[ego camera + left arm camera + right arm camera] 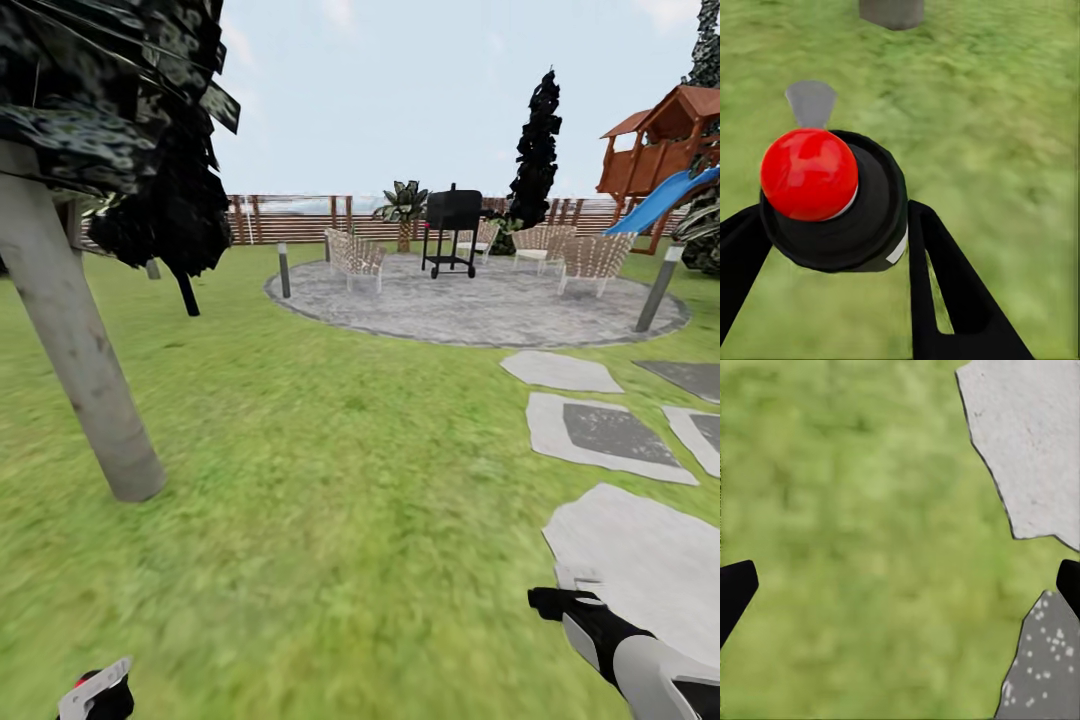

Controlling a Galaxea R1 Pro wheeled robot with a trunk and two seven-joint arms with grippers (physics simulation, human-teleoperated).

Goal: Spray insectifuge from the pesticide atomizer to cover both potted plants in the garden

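The pesticide atomizer [832, 202] has a black body, a red round cap and a grey nozzle. My left gripper [840, 232] is shut on it, one black finger on each side of the body. In the head view the atomizer [93, 690] and the left gripper [112, 702] sit at the bottom left corner, over grass. My right gripper [545, 603] hangs low at the right, open and holding nothing; the right wrist view shows its fingertips [736, 585] far apart above grass and paving. The potted plants are out of view.
A grey tree trunk [85, 370] leans at the left. Stone slabs [640, 555] run along the right. Ahead lies a round paved patio [480, 300] with wicker chairs [355, 255], a black grill [452, 230] and short bollards [284, 270]. A slat fence [290, 215] and a playset [665, 150] stand behind.
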